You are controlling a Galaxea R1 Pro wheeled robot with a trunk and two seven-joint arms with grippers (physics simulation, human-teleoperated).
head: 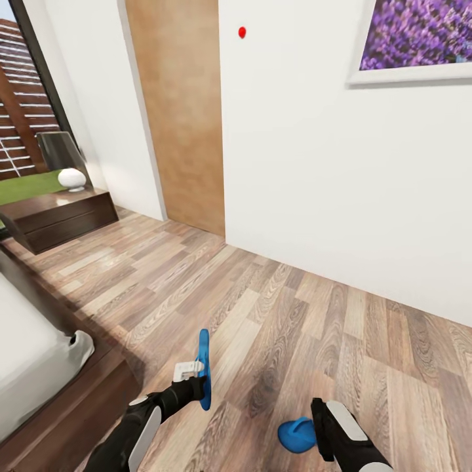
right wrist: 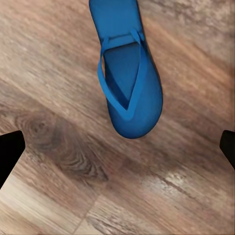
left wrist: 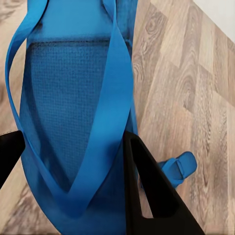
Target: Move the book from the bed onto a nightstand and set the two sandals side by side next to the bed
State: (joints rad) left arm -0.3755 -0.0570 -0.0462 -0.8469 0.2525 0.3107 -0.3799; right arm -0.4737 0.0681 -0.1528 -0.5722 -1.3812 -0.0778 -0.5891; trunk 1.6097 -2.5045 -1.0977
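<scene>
My left gripper [head: 198, 381] is shut on one bright-blue sandal [head: 204, 367], holding it up on edge above the wood floor beside the bed [head: 26, 364]. In the left wrist view that sandal [left wrist: 73, 88] lies between the black fingers [left wrist: 147, 196]. The second sandal [head: 296, 434] lies flat on the floor, strap up, just left of my right gripper [head: 321, 419]. The right wrist view shows this sandal [right wrist: 129, 83] ahead of the right gripper [right wrist: 117, 149], whose jaws stand wide open with nothing between them. A dark-brown nightstand [head: 59, 219] stands at the far left. The book is out of view.
A wooden door [head: 180, 111] and a white wall with a framed purple picture [head: 419, 39] lie ahead. A white round object [head: 72, 178] and a lamp sit on the nightstand by the black-framed window [head: 26, 98]. The bed's dark frame [head: 92, 400] runs along the left.
</scene>
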